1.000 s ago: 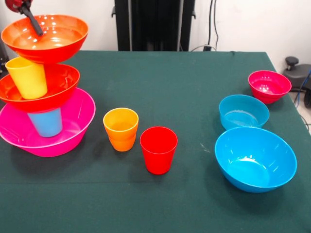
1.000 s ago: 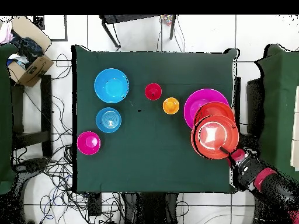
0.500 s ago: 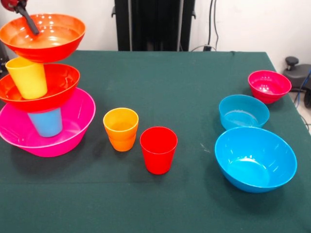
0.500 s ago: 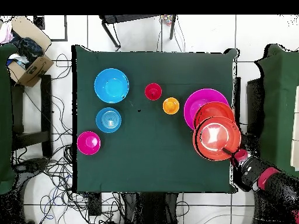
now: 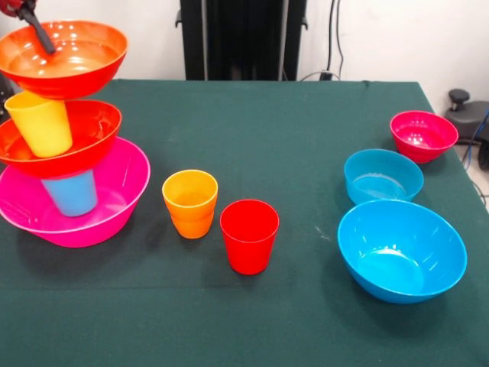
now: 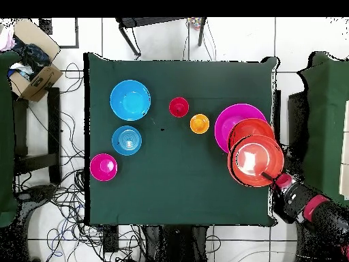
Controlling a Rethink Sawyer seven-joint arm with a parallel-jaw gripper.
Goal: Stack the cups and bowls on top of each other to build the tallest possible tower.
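A Sawyer gripper (image 5: 34, 30) reaches into the top orange-red bowl (image 5: 65, 61) of the tower (image 5: 65, 138) at the table's (image 5: 290, 138) edge; one dark finger crosses the bowl's rim, but whether it pinches the rim cannot be told. The bowl sits mouth up on a yellow cup (image 5: 40, 122), off-centre over the second orange-red bowl (image 5: 76, 141), the light blue cup (image 5: 71, 193) and the pink bowl (image 5: 99, 202), so the column's upright axis looks to lean. In the overhead view the gripper (image 6: 272, 180) lies at the top bowl's outer rim. The orange cup (image 5: 190, 202) and red cup (image 5: 249, 235) stand upright nearby.
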